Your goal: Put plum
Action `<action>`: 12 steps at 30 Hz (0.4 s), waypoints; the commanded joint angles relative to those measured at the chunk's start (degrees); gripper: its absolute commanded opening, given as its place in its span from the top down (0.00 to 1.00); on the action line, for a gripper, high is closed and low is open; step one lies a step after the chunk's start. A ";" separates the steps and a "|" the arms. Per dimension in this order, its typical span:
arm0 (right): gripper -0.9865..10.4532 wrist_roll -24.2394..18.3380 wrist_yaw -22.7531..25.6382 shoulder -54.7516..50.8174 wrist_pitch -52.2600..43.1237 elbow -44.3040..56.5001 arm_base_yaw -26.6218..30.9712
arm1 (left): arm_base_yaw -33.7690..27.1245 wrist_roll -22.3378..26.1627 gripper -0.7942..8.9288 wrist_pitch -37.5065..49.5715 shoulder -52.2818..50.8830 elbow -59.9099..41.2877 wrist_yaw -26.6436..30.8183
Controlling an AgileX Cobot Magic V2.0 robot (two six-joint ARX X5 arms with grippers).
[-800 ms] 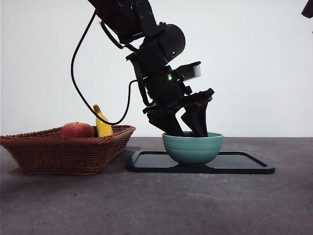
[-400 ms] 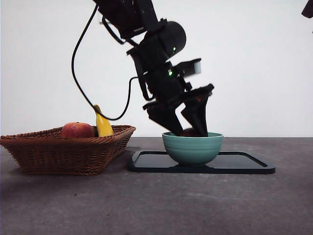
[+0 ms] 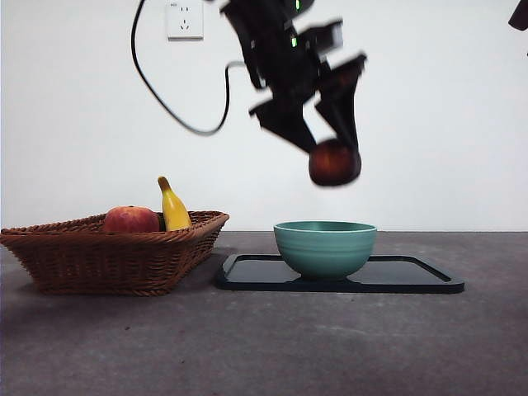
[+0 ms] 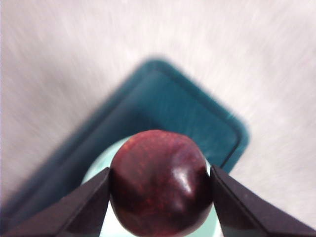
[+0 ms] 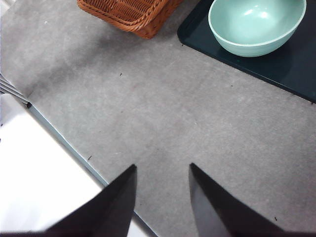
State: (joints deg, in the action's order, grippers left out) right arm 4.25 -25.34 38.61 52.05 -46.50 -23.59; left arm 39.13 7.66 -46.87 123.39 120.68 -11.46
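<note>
High above the bowl (image 3: 325,247), the left tool (image 3: 334,153) is clamped on the plum (image 3: 334,162), which probably goes next to the basket (image 3: 115,256).

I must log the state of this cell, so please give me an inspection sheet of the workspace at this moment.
Surface: grey table, bare in front.
Job's things: plum held in the air above the green bowl; bowl looks empty, stands on the dark tray.
Clutter: wicker basket with a red-orange fruit and a banana.
Grippers: left gripper shut on the plum; right gripper open, waiting over bare table.
Cables: black cable hangs from the left arm.
Surroundings: white wall, wall socket.
</note>
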 commanded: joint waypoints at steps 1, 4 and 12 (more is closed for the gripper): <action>0.77 -0.90 -0.11 0.20 -0.31 -0.50 -0.28 | -0.76 -0.79 0.64 -2.73 -0.28 5.64 0.07; 0.77 -0.90 -0.11 0.20 -0.31 -0.50 -0.28 | -2.08 -2.25 0.64 -3.48 -2.99 6.62 0.07; 0.77 -1.27 -0.09 0.20 -0.37 -0.50 -0.26 | -6.49 -2.54 0.63 -8.98 -13.09 6.62 -0.17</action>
State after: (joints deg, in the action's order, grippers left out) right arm 4.10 -25.34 38.61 52.03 -46.50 -23.59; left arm 32.51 5.41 -55.81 110.85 125.25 -11.51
